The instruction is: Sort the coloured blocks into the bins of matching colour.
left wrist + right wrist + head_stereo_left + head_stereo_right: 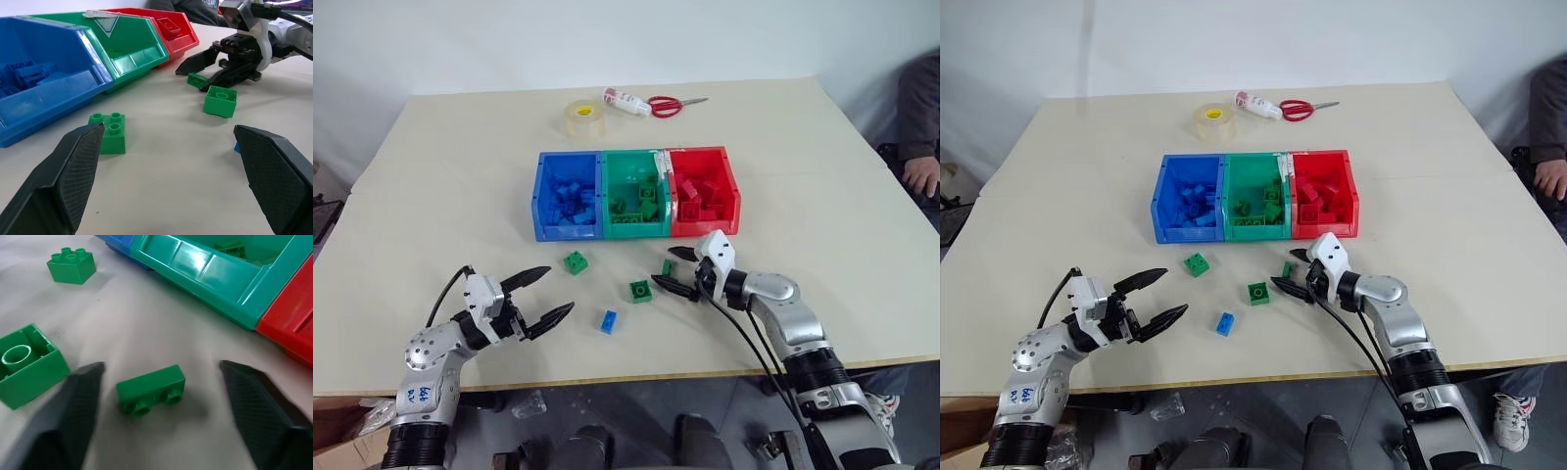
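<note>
**Right gripper straddling a narrow green block**

Right gripper (161, 396) sat low on the tabletop (822, 196), fingers part open either side of a narrow green block (150, 390) lying on its side, not yet gripped; likely lined up for the green bin (634, 186) just beyond. Left gripper (540, 296) hovered, fingers wide, empty. Two green blocks (575, 261) (640, 291) and one blue block (608, 321) lay loose between them.

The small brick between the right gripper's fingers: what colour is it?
Green; clearest in the right wrist view.
</note>
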Controlling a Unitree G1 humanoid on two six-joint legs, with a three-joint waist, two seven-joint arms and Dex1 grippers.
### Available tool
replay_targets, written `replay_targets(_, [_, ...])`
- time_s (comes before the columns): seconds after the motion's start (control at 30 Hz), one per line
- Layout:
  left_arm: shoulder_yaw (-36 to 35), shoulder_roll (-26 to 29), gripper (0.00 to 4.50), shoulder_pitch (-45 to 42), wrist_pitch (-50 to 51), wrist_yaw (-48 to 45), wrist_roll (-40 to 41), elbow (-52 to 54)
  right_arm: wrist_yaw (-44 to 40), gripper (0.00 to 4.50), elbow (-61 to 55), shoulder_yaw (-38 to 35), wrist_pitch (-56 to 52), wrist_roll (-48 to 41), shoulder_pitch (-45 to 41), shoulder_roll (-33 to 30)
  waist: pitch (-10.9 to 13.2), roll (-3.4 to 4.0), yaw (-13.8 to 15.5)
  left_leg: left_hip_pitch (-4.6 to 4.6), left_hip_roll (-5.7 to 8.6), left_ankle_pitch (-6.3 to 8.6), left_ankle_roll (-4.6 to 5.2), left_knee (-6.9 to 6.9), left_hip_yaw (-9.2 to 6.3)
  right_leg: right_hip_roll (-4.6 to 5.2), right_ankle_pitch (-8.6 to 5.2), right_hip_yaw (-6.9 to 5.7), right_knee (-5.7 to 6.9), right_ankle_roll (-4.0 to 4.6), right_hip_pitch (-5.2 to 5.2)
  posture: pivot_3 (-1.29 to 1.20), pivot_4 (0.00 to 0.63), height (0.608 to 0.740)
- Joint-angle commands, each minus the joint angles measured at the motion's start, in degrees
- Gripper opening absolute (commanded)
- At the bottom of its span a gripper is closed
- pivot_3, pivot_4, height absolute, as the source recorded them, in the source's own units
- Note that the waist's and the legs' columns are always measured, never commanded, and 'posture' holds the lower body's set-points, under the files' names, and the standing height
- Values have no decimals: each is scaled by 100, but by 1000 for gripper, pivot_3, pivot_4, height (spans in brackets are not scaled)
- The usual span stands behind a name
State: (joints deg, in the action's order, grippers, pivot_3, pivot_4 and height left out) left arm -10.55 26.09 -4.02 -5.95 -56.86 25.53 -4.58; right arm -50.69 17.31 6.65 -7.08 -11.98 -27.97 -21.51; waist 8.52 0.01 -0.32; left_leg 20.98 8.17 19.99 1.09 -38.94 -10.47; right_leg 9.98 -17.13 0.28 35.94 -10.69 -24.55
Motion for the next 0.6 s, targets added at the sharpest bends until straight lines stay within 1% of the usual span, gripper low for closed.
replay_targets(0.03, [-94,58,4500,45,-2,47,109,248,19,2529,-146,16,-35,-6,101,71,0,0,-3,0,-1,0,0,0,0,-1,0,1,0,0,0,0,150,740])
replay_targets(0.13, [-92,60,4500,53,-5,52,112,250,76,1551,-385,-28,-120,-58,198,81,0,0,-4,0,-2,1,-1,0,0,-3,1,2,0,1,0,0,150,740])
replay_targets(0.17, [-92,60,4500,56,-7,53,114,251,94,1387,-458,-42,-153,-74,225,85,0,0,-3,0,-2,1,-2,0,0,-4,1,2,-1,1,-1,0,150,740])
replay_targets(0.27, [-69,42,4500,14,-35,26,104,180,184,1390,-1005,-92,-304,-181,271,106,0,0,-1,1,-4,3,-3,0,0,-5,1,3,-1,1,-1,0,150,740])
replay_targets(0.4, [-33,19,4500,-81,-44,9,84,89,323,1390,-1446,-124,-538,-281,-93,231,2,3,-14,2,-6,3,-4,0,1,-8,1,4,-1,1,-3,0,150,740])
replay_targets(0.5, [-9,-2,4500,-148,-48,-1,71,41,345,1390,-1280,-67,-631,-271,-646,390,2,3,-39,2,-17,8,-12,0,3,-18,0,4,-3,2,-6,0,150,740])
replay_targets(0.6, [-1,-17,4500,-191,-67,-9,64,-2,474,1390,-734,-48,-458,-126,-1328,637,2,3,-113,1,-19,8,-13,1,2,-20,0,4,-2,3,-6,0,150,740])
